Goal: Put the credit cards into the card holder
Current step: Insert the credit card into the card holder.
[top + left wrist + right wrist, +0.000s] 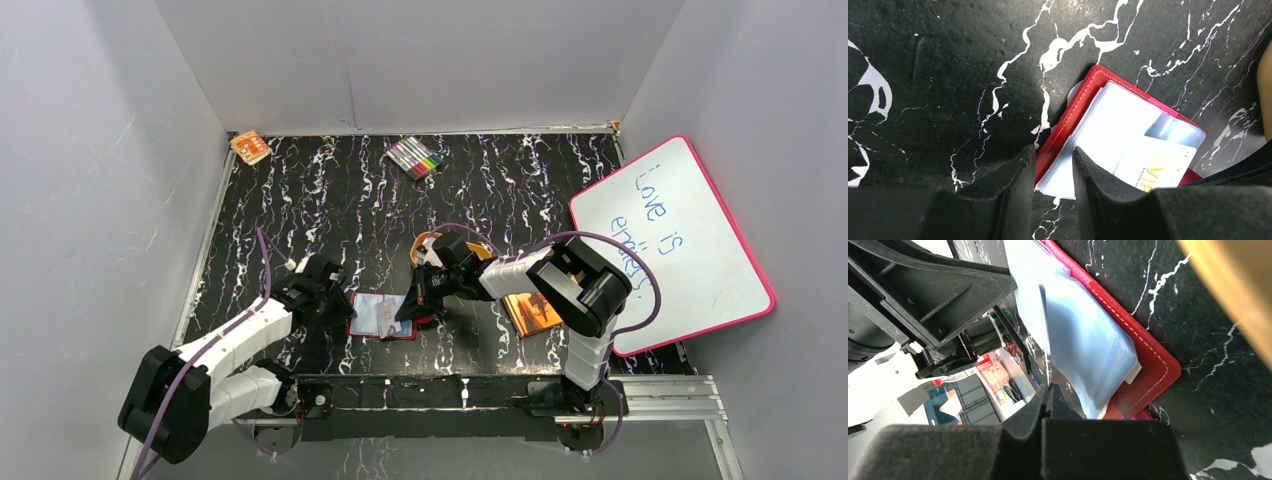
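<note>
The red card holder (pixel 382 316) lies open on the black marbled table between my two grippers. In the left wrist view its red cover (pixel 1073 112) and pale sleeves show, with a white credit card (pixel 1158 162) bearing yellow letters lying on the sleeves. My left gripper (pixel 1054 165) stands over the holder's near left corner, jaws a little apart, and the corner shows between them. My right gripper (pixel 1048 389) is at the holder's right edge with jaws pressed together on a credit card seen edge-on. The pale-blue sleeves (pixel 1088 350) bulge beside it.
An orange oval tray (pixel 480 250) sits just behind the right gripper, and an orange-brown book (pixel 530 312) lies under the right arm. A pink-framed whiteboard (pixel 680 240) leans at the right. Coloured markers (pixel 416 157) and a small orange box (pixel 250 147) lie at the back.
</note>
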You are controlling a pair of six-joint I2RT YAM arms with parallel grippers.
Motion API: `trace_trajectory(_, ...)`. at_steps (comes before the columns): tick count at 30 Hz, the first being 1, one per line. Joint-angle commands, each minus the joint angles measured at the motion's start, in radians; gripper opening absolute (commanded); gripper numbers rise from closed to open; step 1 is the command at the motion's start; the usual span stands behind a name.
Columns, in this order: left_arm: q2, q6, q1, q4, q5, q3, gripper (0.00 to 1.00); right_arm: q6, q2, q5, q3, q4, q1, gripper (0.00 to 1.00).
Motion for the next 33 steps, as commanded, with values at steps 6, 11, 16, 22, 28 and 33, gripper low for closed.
trace_trajectory(6,-0.031,-0.014,0.004,-0.125,-0.021,0.012,0.33,0.066,0.025,0.012,0.011,0.083,0.007,0.00)
trace_trajectory(11,-0.045,-0.004,0.004,-0.161,-0.035,0.052,0.36,0.080,0.051,0.020,0.029,0.099,0.008,0.00)
trace_trajectory(16,-0.046,-0.002,0.005,-0.190,-0.047,0.075,0.36,0.085,0.057,0.057,0.034,0.095,0.011,0.00)
trace_trajectory(22,-0.051,-0.027,0.005,-0.215,-0.102,0.077,0.31,0.070,0.050,0.127,0.025,0.061,0.017,0.00)
trace_trajectory(28,-0.013,-0.025,0.004,-0.207,-0.098,0.071,0.26,0.067,0.050,0.173,0.011,0.056,0.021,0.00)
trace_trajectory(33,0.019,-0.023,0.005,-0.165,-0.059,0.041,0.24,0.073,0.051,0.188,0.014,0.067,0.030,0.00)
